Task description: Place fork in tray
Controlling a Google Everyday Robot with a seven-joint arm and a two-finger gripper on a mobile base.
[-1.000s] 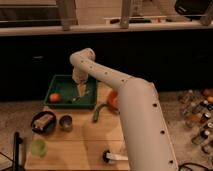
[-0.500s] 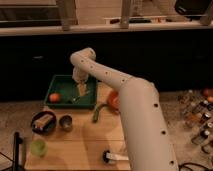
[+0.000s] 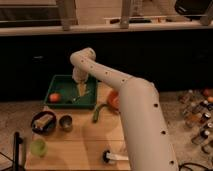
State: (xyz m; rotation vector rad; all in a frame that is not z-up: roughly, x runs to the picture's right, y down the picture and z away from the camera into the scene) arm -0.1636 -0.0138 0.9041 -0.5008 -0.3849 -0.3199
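Camera view: arm reaches from the near right to the far-left corner of the wooden worktop. The end effector hangs over the dark-green tray, which sits at that far-left corner. Whether the grip is clenched or released, and whether it holds a fork, cannot tell.

Inside the tray, an orange fruit lies near the front-left rim. Just beside the tray's right edge lies a curved green vegetable. A black bowl and a small metal cup sit toward the left edge, and a white-handled tool lies at the near edge.

Risk, as judgement: descending too far, the gripper could jam on the tray floor and shove the tray.
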